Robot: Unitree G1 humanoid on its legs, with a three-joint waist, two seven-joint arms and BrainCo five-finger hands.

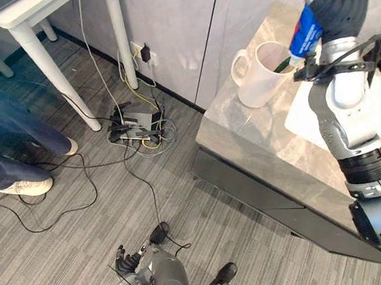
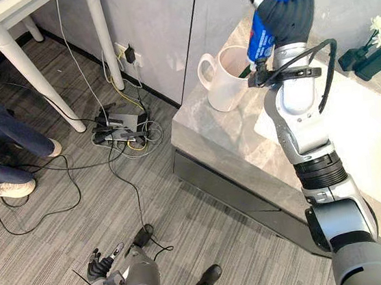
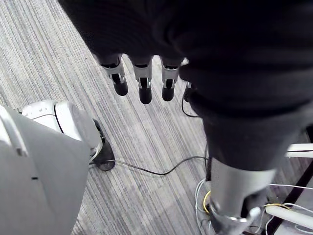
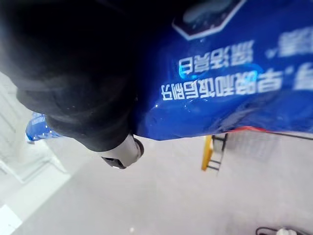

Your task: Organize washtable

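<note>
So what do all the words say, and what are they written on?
Blue tube, held in the right hand: rows of white characters and a badge shape, seen upside down and smeared, so I cannot read them.
White mug: plain, with no print on the side that shows.
Left hand: hangs open over the floor, holding nothing written.
No other words, numbers or signs can be read.

right arm (image 2: 296,113): silver-grey | left hand (image 3: 146,29): dark ribbed cover, silver dark-tipped fingers (image 3: 144,85)
</note>
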